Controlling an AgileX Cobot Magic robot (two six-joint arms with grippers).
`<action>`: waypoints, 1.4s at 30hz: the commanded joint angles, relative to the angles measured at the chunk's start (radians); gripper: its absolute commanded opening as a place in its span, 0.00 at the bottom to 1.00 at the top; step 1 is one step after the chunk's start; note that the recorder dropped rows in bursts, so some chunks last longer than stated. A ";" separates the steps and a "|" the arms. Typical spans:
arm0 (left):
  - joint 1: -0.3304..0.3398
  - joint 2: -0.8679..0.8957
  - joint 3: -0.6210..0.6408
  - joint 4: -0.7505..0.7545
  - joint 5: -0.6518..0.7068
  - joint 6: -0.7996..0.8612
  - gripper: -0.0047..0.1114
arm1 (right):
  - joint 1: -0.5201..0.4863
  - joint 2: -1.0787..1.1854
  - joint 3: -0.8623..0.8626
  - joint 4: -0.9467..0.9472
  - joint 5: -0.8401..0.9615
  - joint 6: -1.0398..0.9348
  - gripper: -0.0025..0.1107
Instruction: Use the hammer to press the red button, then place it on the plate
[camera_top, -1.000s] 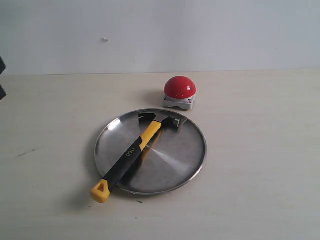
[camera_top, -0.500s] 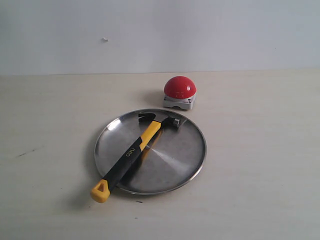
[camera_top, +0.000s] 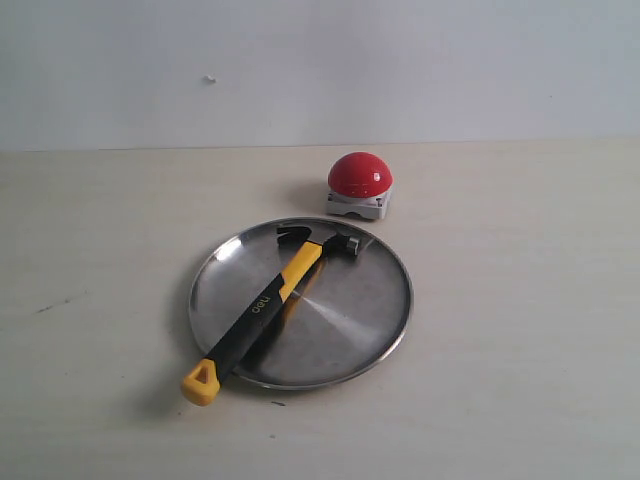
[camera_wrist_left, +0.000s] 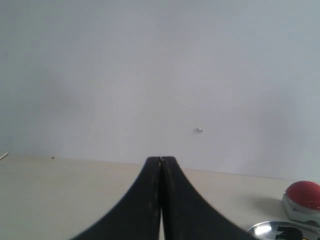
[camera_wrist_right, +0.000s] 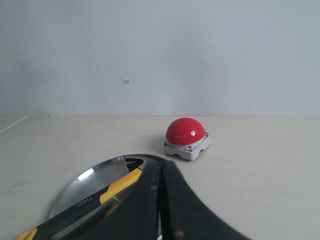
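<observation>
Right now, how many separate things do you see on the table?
3: the plate in the middle, the hammer lying across it with its yellow end past the rim, and the red button just beyond the plate.

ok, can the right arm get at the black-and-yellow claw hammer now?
Probably yes: the black-and-yellow claw hammer lies uncovered on the round silver metal plate, nothing above it, but the right hand is shut.

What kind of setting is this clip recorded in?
Most likely a robot lab bench, not a home or workshop: a plain pale tabletop against a blank white wall, holding only staged props, a hammer lying on a metal plate and a red button near it.
</observation>
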 joint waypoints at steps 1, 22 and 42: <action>0.045 -0.054 0.004 -0.008 0.088 -0.005 0.04 | -0.003 -0.006 0.004 -0.003 -0.001 0.002 0.02; 0.109 -0.224 0.004 -0.004 0.387 0.043 0.04 | -0.003 -0.006 0.004 -0.003 -0.001 0.002 0.02; 0.109 -0.237 0.004 -0.008 0.438 0.046 0.04 | -0.003 -0.006 0.004 -0.003 -0.021 0.002 0.02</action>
